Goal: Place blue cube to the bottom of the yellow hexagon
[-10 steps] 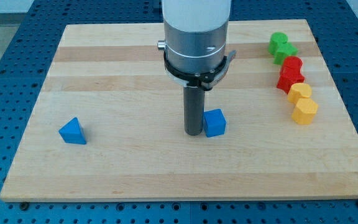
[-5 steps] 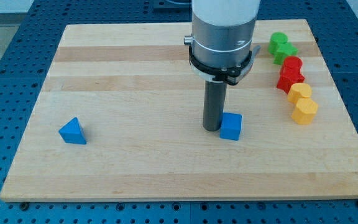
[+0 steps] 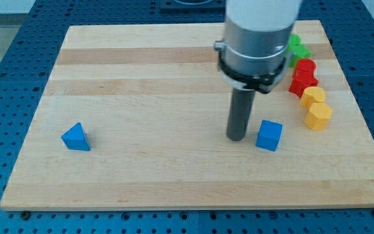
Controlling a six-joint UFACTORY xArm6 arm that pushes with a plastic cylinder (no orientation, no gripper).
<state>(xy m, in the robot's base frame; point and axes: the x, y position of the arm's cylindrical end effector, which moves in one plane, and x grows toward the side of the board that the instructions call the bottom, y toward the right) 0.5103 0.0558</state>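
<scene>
The blue cube (image 3: 269, 136) sits on the wooden board (image 3: 141, 175), right of the middle and toward the view's bottom. My tip (image 3: 237, 138) stands just to the cube's left, a small gap apart. The yellow hexagon (image 3: 319, 116) lies near the board's right edge, up and to the right of the cube. A second yellow block (image 3: 313, 97) sits just above the hexagon, touching it.
Two red blocks (image 3: 303, 76) sit stacked in line above the yellow ones. Green blocks (image 3: 297, 49) lie above those, partly hidden by the arm's body. A blue triangular block (image 3: 76, 137) lies at the board's left.
My tip has moved to the view's right and pushed the blue cube rightward and slightly down, closer to the yellow hexagon. The cube has turned a little. The other blocks have not moved.
</scene>
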